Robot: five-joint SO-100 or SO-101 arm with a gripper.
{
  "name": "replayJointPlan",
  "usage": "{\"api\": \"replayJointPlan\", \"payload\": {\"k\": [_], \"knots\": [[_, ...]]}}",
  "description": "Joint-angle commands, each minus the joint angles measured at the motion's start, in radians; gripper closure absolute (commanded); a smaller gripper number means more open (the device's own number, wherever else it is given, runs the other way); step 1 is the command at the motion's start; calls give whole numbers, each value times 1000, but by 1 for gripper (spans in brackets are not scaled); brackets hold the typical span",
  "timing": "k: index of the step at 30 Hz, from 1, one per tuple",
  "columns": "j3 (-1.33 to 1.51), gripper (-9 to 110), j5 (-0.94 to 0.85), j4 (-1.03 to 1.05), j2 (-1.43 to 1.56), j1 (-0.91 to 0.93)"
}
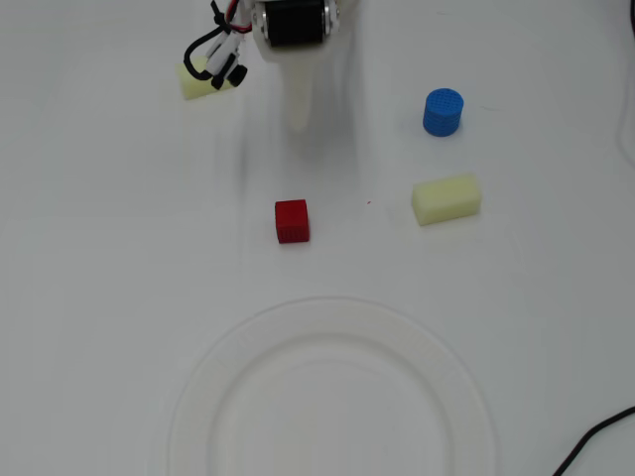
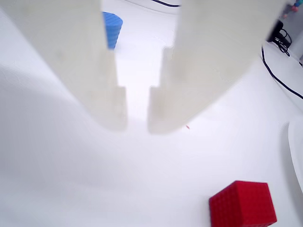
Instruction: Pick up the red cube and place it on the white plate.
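Observation:
The red cube sits on the white table, above the white plate in the overhead view. My gripper hangs above the table near the top centre, about two cube widths short of the cube and a little to its right. In the wrist view the two white fingers stand almost together with a narrow slit between them and nothing in it. The cube lies at the lower right of that view, clear of the fingers. The plate's edge shows at the far right.
A blue cylinder stands at the upper right and shows behind the fingers. One pale yellow block lies right of the cube, another at the upper left by the arm's cables. A black cable crosses the lower right corner.

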Motion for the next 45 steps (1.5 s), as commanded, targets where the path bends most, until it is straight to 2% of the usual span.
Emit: {"api": "replayJointPlan", "payload": {"k": [1, 8, 14, 27, 30, 36, 41, 45], "knots": [[-152, 89, 5, 0, -144, 14], [-259, 66, 2, -8, -278, 32], [-337, 66, -6, -32, -459, 37], [-413, 76, -57, -118, -680, 61], [-425, 82, -63, -118, -692, 66], [-437, 101, -60, -120, -686, 66], [-356, 102, -32, -178, -532, 75], [-81, 102, -80, -468, -213, 58]]}}
